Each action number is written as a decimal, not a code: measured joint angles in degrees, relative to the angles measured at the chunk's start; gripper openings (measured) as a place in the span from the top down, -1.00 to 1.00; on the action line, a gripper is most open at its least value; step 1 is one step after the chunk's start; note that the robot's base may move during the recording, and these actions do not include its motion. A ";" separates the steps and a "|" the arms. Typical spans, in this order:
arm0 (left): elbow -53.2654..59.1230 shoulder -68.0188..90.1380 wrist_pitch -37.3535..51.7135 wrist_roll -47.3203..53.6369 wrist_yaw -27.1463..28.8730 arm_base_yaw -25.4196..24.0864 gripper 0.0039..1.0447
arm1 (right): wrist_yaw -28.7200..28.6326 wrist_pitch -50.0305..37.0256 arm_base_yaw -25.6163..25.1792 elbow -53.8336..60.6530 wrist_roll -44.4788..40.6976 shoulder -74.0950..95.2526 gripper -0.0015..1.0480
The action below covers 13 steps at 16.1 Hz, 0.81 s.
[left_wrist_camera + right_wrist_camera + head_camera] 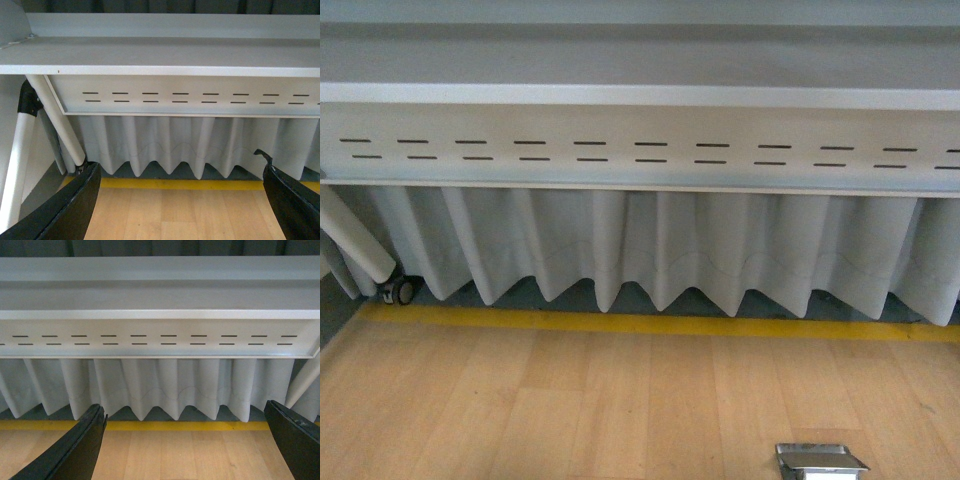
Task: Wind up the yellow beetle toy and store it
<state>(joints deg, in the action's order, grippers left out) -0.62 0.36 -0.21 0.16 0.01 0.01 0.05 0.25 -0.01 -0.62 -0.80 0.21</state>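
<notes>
The yellow beetle toy does not show in any of the three views, so its place cannot be told. The front view looks at a long white metal panel, smooth and matt, punched with two staggered rows of short dark slots. From its lower edge, a pale grey cloth curtain hangs in soft, regular pleats with a scalloped hem. Along the foot of the curtain runs a flat strip of yellow tape. Nearer than that lies a floor of light wood-grain boards, smooth with a faint sheen. At 5 o'clock in the front view a small square box of shiny metal sits in the floor, cut off by the frame's edge. At 9 o'clock a round white tube leg slants down, with a small black wheel just beside its lower end at 8 o'clock. Neither arm appears in the front view. The left gripper is held low and roughly level, facing the panel and curtain. Its two matt black fingers, broad and curved with tapering tips, stand wide apart with nothing between them but floor and tape. The right gripper points the same way at much the same height. Its black fingers are likewise spread wide and grip nothing.
</notes>
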 joint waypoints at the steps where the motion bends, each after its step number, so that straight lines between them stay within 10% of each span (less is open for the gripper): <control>1: 0.00 0.00 0.00 0.00 0.00 0.00 -0.88 | 0.00 -0.02 0.00 0.00 0.00 0.00 -0.87; 13: 0.00 0.00 0.00 0.00 0.00 0.00 -0.88 | 0.00 0.00 0.00 0.00 -0.02 0.00 -0.87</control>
<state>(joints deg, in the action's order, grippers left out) -0.62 0.36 -0.21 0.16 0.01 0.01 0.05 0.25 -0.01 -0.62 -0.82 0.21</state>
